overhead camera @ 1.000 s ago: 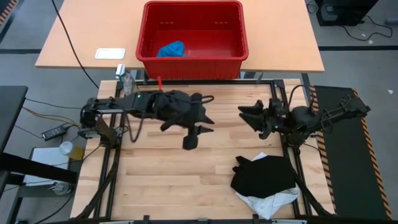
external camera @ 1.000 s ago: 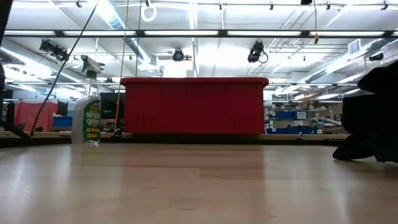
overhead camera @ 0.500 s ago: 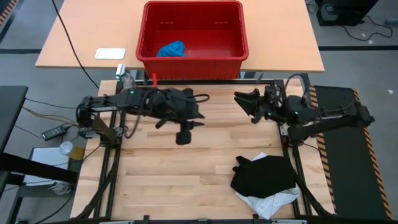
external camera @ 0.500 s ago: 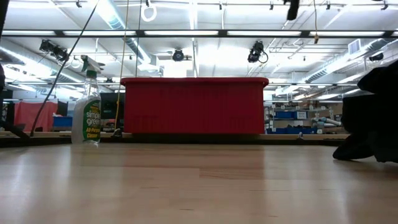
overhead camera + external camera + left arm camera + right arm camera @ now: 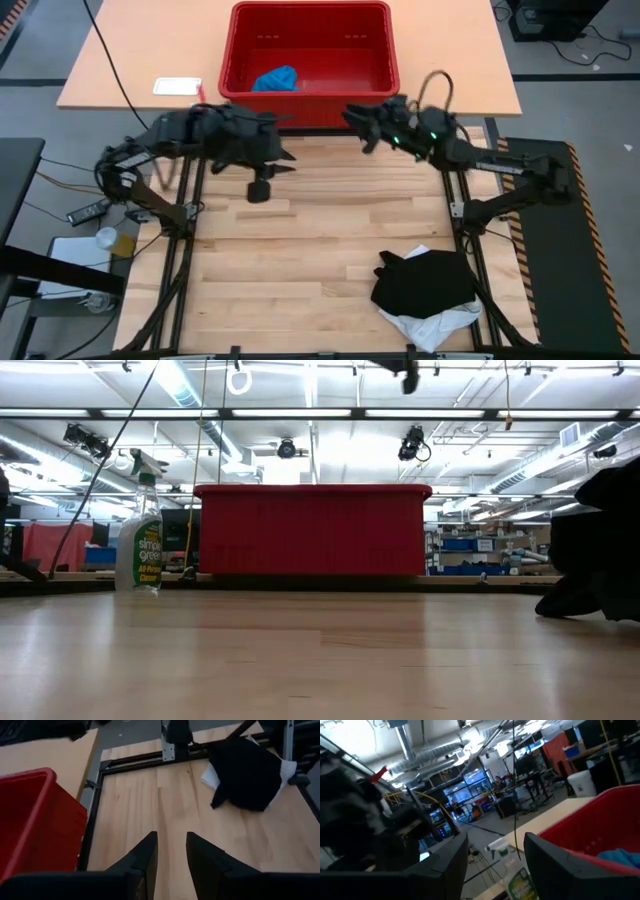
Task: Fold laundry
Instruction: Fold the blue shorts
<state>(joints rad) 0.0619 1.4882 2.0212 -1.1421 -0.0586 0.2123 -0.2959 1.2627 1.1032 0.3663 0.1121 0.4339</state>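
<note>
While the black garment [image 5: 425, 280] lies folded over the white one [image 5: 432, 323] at the table's near right corner, both arms have left the middle of the table and lifted toward the far edge over the last second. The left gripper [image 5: 262, 187], fingers slightly parted and grasping nothing, now hangs just short of the red basket [image 5: 310, 98]; the right gripper [image 5: 362, 124], jaws apart and also empty, has reached the basket's near rim. Farthest off, the bright blue garment [image 5: 275, 78] sits inside the basket, so the reach for the next piece to fold seems under way.
</note>
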